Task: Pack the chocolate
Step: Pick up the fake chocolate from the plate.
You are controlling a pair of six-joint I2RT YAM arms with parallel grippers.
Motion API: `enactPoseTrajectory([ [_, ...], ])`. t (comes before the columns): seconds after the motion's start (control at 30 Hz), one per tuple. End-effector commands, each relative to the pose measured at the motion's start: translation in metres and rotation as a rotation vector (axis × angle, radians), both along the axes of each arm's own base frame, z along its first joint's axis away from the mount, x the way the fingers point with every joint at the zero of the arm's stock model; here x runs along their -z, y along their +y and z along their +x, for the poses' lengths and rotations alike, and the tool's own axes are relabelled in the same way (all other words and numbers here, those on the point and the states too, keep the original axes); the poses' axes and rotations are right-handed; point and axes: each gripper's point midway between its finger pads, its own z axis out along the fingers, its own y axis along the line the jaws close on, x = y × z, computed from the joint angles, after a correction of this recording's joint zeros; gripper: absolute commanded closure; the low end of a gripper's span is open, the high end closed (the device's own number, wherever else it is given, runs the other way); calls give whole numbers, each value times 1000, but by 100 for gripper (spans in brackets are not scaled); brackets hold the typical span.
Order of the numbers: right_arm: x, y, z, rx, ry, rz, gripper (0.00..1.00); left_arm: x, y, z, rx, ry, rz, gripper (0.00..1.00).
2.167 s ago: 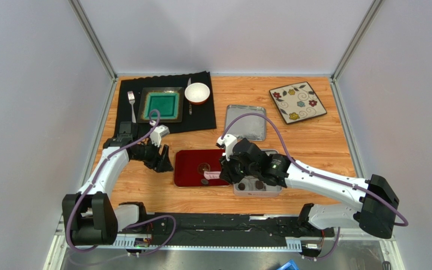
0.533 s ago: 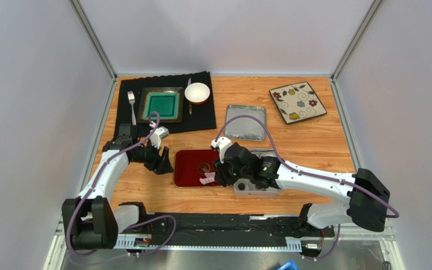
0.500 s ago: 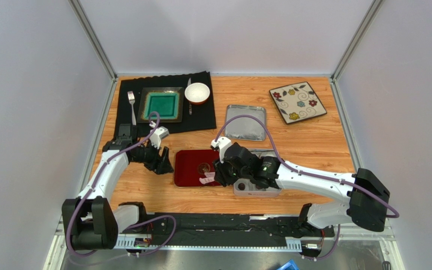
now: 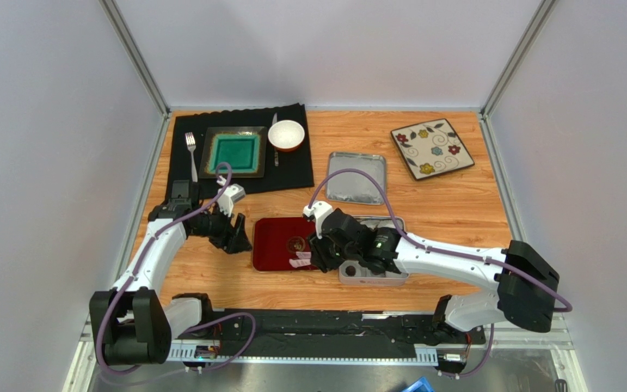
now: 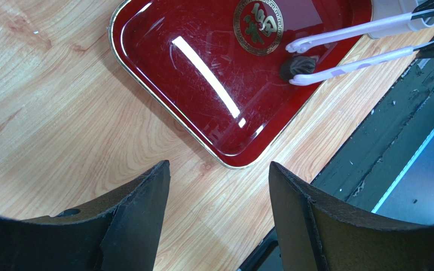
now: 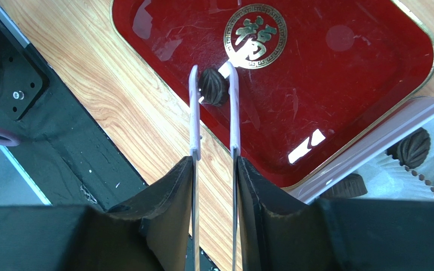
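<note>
My R tool [image 6: 213,164] is clamped on thin lilac plastic tongs [image 6: 194,113]. Their tips straddle one choc [image 6: 213,86], a dark, ribbed, nut-shaped bite on the glossy red tray [image 6: 344,84] by its gold emblem. Can't tell if it's pinched yet. Tray's slick & choc's rounded, so I'd squeeze gently at its widest pt, lift straight up, then go over to the tin [image 6: 372,144]. L tool [image 5: 219,169] is wide open, holding nothing, over the wood-grain table [image 5: 44,113] beside the tray.
</note>
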Motion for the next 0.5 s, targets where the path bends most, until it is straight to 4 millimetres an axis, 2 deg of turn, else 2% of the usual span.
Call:
enactPoseTrajectory([
  [0.0,-17,16,2,-13,-22,53,67,-7,-2,0,22,-34,-17,27],
  [0.1,-16,17,1,-17,-25,43,74,-7,-2,-1,23,-33,-15,27],
  [0.2,-21,14,5,-2,-40,35,88,-6,-2,-1,21,-33,-15,27],
  [0.3,-34,6,12,35,-88,30,96,-5,-2,-1,21,-29,-14,27],
  [0.33,-44,2,14,46,-111,43,98,-5,-1,-1,18,-25,-15,27],
  [0.4,-54,-7,18,75,-143,37,99,-5,-2,0,17,-27,-18,27],
  [0.43,-69,-11,20,86,-168,62,100,-5,-2,0,16,-27,-18,27],
  [0.47,-75,-16,20,98,-178,66,100,-5,-1,0,14,-25,-17,27],
])
